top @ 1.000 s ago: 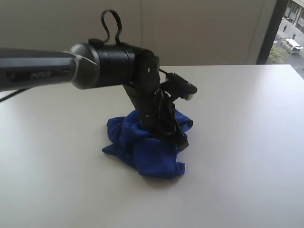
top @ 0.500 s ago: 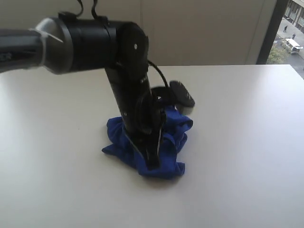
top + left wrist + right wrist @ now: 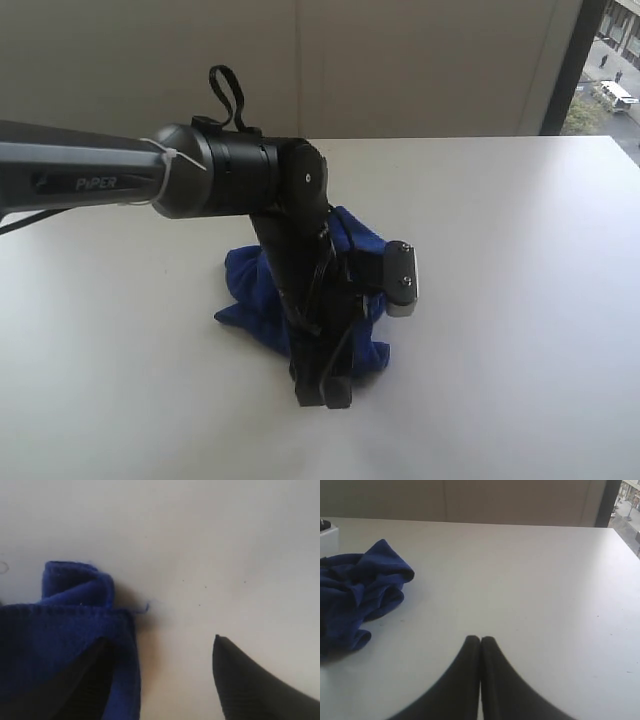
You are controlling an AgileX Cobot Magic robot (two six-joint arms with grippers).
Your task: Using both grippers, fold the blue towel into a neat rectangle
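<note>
Loosely bunched blue towel [image 3: 250, 285] on table [image 3: 500, 300] — left hand [image 3: 161, 639] spread.

White table, pale wall, a sliver of window.

A smooth white table [image 3: 520, 330] fills the lower part of the exterior view, and its far edge meets a beige wall [image 3: 430, 60] marked by a faint vertical seam. At the right edge of that view a dark window frame [image 3: 563, 70] stands upright. Beyond it the window [image 3: 618, 50] gives onto a street below, where a pale shape [image 3: 612, 95] may be a parked vehicle, though it is too small to be sure. Seen close up, the tabletop carries a few tiny dark specks [image 3: 205, 586].
</note>
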